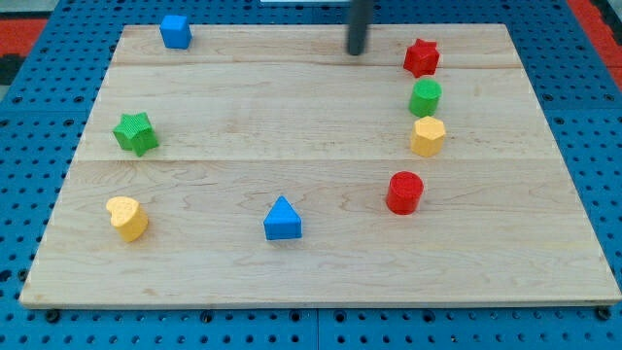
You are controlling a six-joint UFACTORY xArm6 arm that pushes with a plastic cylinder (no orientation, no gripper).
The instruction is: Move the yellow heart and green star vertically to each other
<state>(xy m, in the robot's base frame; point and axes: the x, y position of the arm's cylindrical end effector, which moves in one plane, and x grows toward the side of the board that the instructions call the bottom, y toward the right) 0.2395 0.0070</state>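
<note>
A wooden board (321,185) is lying on blue pegboard (29,117). I have no pincer: my tip (357,52) is moving at the view's top, touching nothing. The green star (135,133) is sitting just above the yellow heart (126,217), left.

Looks like a robotics lab bench. I'm over a pale wooden board (321,282) sitting on a blue perforated base plate (29,117), regular hole grid showing on the frame's left, right and bottom edges. Red patches in the upper left and upper right corners. Small coloured plastic test blocks are scattered on the board. No household or shop items visible.
</note>
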